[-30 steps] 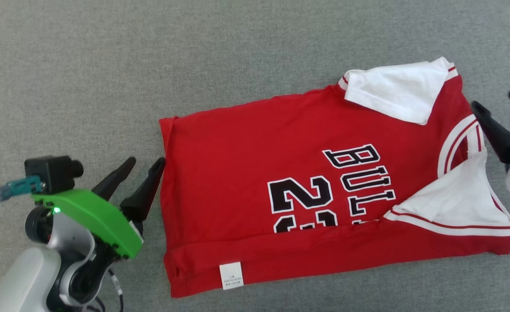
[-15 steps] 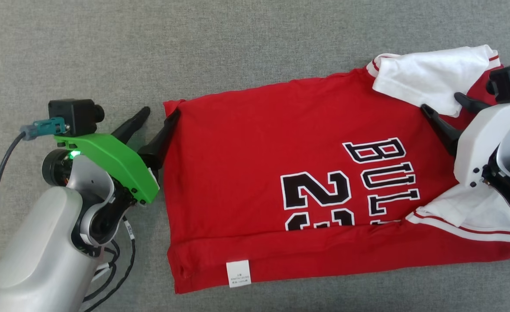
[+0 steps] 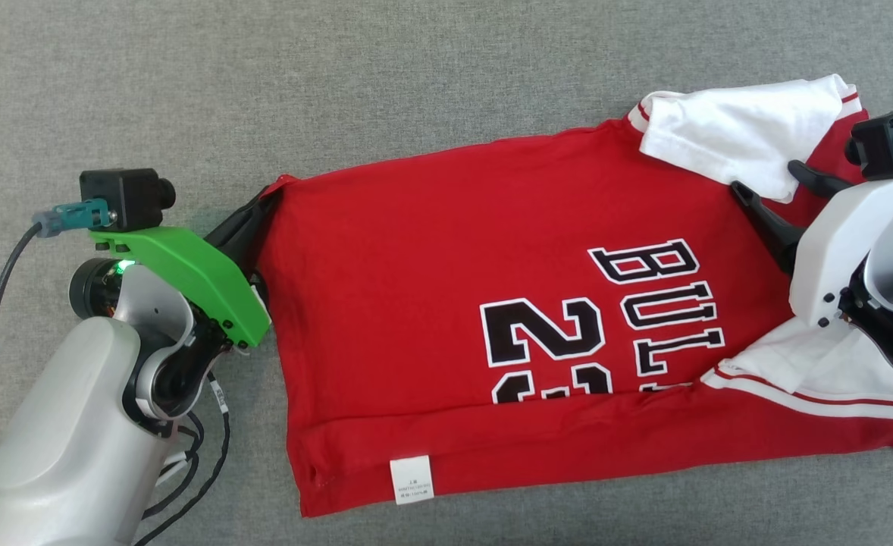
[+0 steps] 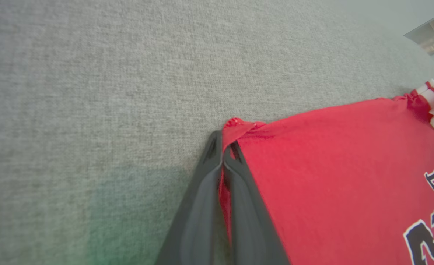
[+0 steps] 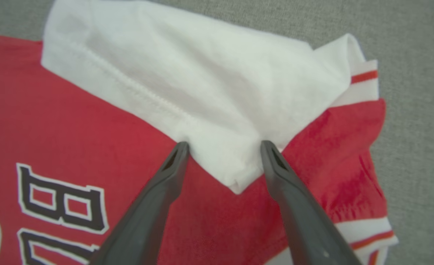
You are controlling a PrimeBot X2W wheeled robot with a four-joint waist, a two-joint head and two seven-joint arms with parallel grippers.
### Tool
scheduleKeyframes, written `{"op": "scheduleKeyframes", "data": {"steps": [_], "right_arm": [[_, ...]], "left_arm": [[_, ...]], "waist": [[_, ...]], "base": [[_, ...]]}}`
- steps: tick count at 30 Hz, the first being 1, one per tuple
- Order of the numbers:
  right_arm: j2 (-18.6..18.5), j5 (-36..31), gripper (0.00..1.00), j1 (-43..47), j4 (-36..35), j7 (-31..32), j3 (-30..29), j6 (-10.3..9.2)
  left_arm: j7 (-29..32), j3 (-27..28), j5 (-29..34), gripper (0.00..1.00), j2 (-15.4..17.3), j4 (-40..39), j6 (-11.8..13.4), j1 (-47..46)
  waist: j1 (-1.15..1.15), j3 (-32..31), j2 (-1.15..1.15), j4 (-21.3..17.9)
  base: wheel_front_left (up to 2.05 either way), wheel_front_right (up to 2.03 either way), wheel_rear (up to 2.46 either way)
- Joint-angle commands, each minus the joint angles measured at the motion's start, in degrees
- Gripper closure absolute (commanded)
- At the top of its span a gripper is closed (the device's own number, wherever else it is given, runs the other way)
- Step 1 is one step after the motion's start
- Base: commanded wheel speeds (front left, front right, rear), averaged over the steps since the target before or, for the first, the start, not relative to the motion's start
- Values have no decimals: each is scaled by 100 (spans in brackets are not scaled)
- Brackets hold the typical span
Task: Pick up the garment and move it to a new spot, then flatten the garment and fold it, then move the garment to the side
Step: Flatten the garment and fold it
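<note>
The left gripper [image 4: 222,141] has just snapped shut on the far hem corner of the red jersey [image 3: 454,318]. A second ago its fingers stood parted beside that corner; now the pinched cloth bunches between them in the left wrist view. The right gripper [image 5: 224,144], off beyond the collar end a second ago, has swung in over the folded-in white sleeve [image 3: 734,125]. It stands wide open with one finger either side of the sleeve's point, holding nothing. The jersey lies flat, print up, on the grey fabric surface [image 3: 189,91], with its near long edge and both sleeves already turned inward. How close it lies to that surface's edges is hard to judge, though the left wrist view suggests an edge well beyond the collar end. With one far corner secured, the fold looks roughly midway. The likely next move is for the right gripper to close, so both far corners can be lifted toward the near edge together.
</note>
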Motion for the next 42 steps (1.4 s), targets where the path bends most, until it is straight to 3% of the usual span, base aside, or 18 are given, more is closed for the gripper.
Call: {"op": "scheduleKeyframes", "data": {"steps": [1,3,4,8,10,12,16,17,18,30,42], "right_arm": [[-11,18,0,55,-5,-18,-12,0],[12,22,0,62,-35,-25,-43,0],[23,29,11,67,-48,-15,-49,0],[50,25,31,104,-92,17,-106,0],[69,-1,53,121,-90,15,-144,0],[84,-19,62,147,-87,37,-154,0],[121,-30,92,173,-93,41,-171,0],[133,-30,92,182,-94,33,-175,0],[142,-31,100,190,-101,14,-183,0],[34,99,100,575,-516,0,-468,0],[54,277,100,1460,-1251,157,-952,0]], "left_arm": [[8,-32,-22,100,13,66,-24,57],[-12,-32,-34,100,17,79,-31,72],[-22,-28,-36,100,22,90,-38,79],[-52,-10,-41,100,37,123,-48,73],[-62,-18,-43,100,32,125,-54,63],[-72,-25,-46,100,30,119,-68,54],[-83,-19,-54,100,40,107,-68,58],[-94,-17,-54,100,44,107,-65,68],[-101,-17,-55,100,47,109,-62,79],[-275,42,-137,100,96,-26,-64,368],[-361,-27,-179,100,201,-714,0,941]], "waist": [[0,-7,0,-4],[0,-8,0,-2],[0,-8,0,-3],[0,0,0,-9],[0,4,0,-9],[0,6,0,-10],[0,2,0,-18],[0,-3,0,-22],[0,-10,0,-27],[0,-348,0,-129],[0,-910,0,-179]], "base": [[0,0,0],[0,0,0],[0,0,0],[0,0,0],[0,0,0],[0,0,0],[0,0,0],[0,0,0],[0,0,0],[0,0,0],[0,0,0]]}}
